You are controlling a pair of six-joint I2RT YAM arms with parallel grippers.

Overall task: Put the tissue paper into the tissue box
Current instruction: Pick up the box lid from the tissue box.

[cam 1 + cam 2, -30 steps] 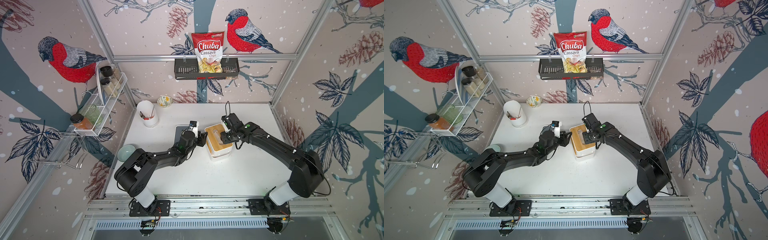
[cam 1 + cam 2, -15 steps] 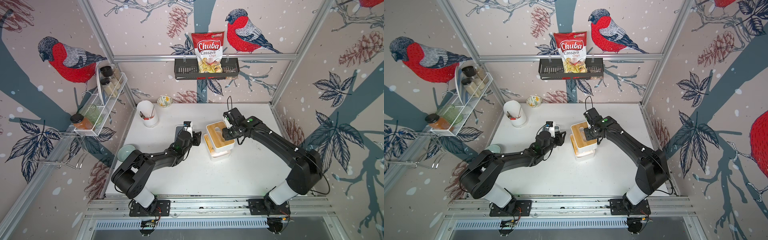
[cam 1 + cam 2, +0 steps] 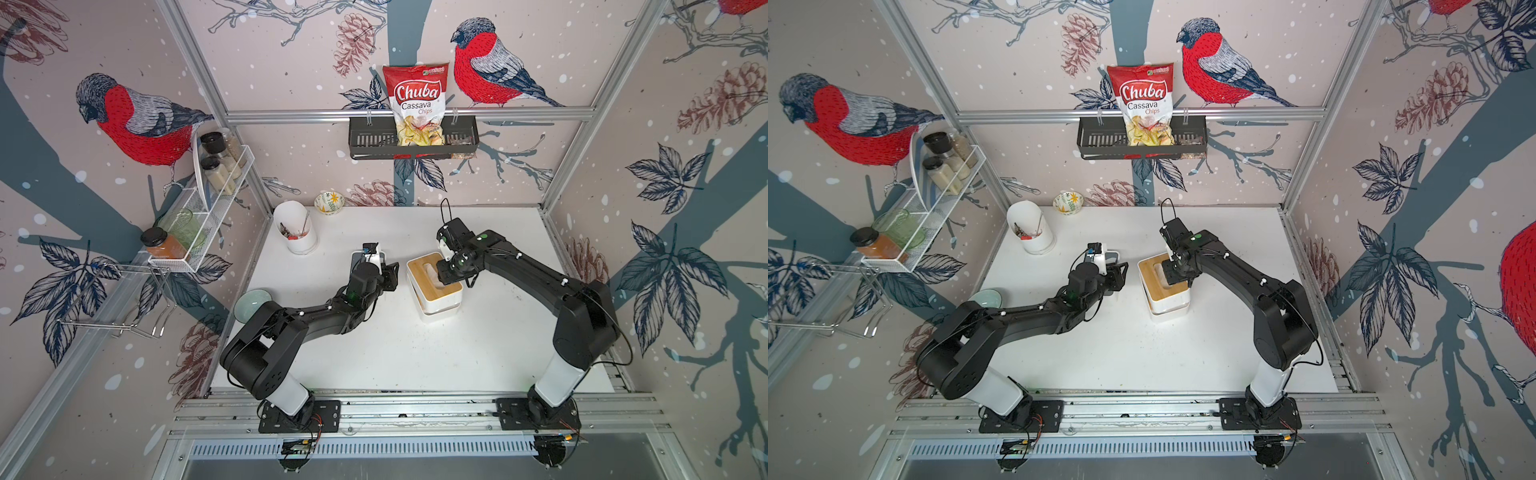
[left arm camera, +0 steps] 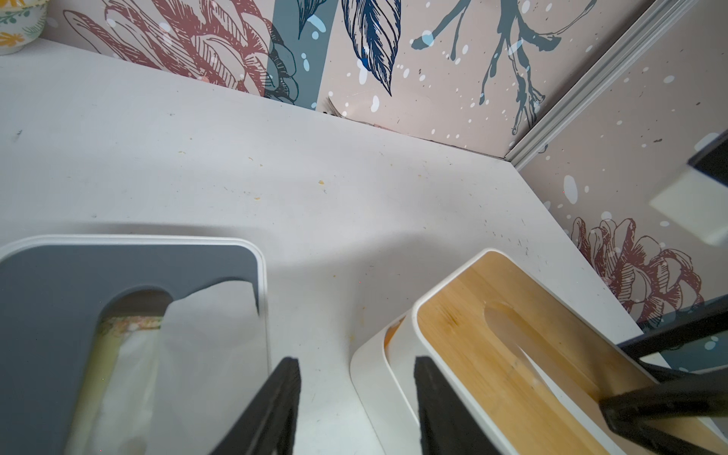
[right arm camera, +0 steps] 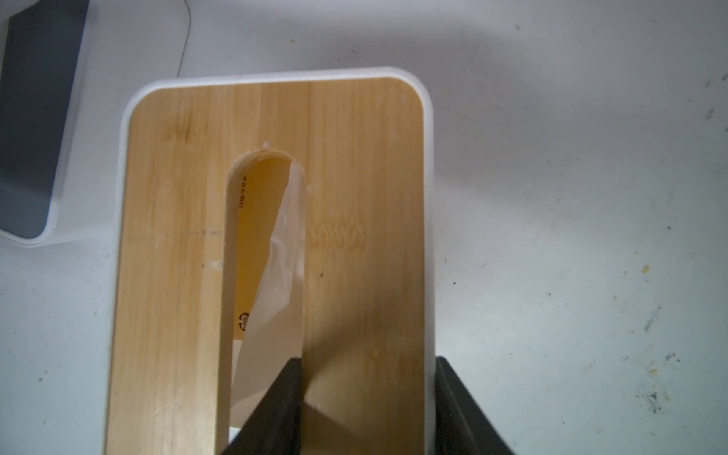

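In both top views the tissue box (image 3: 440, 305) stands on the white table (image 3: 415, 353), and its bamboo-topped cover (image 3: 424, 270) sits skewed above the white base. The right gripper (image 3: 446, 271) is down on the cover. The left gripper (image 3: 392, 276) hangs just beside the tissue box on its left, with its jaws parted around nothing. Part of a grey-lidded box (image 3: 356, 258) shows beneath the left wrist. A white utensil holder (image 3: 297, 235) and a small patterned bowl (image 3: 329, 202) stand well apart from the tissue box, toward the back wall. In the left wrist view the left gripper (image 4: 356, 366) shows bare table and part of the white base between its black fingers (image 4: 281, 402). The grey-lidded box (image 4: 51, 299), with a white sheet (image 4: 212, 315) poking from its slot, lies near the tissue box. The cover (image 4: 472, 327) tilts over the base (image 4: 370, 378). In the right wrist view the right gripper (image 5: 366, 370) is clamped on the cover (image 5: 177, 236), one finger down in the slot and the other against the outer white wall. The tissue paper (image 5: 285, 268) lies inside the tissue box. It is seen through the slot, crumpled along the slot's edge nearest the inner finger.
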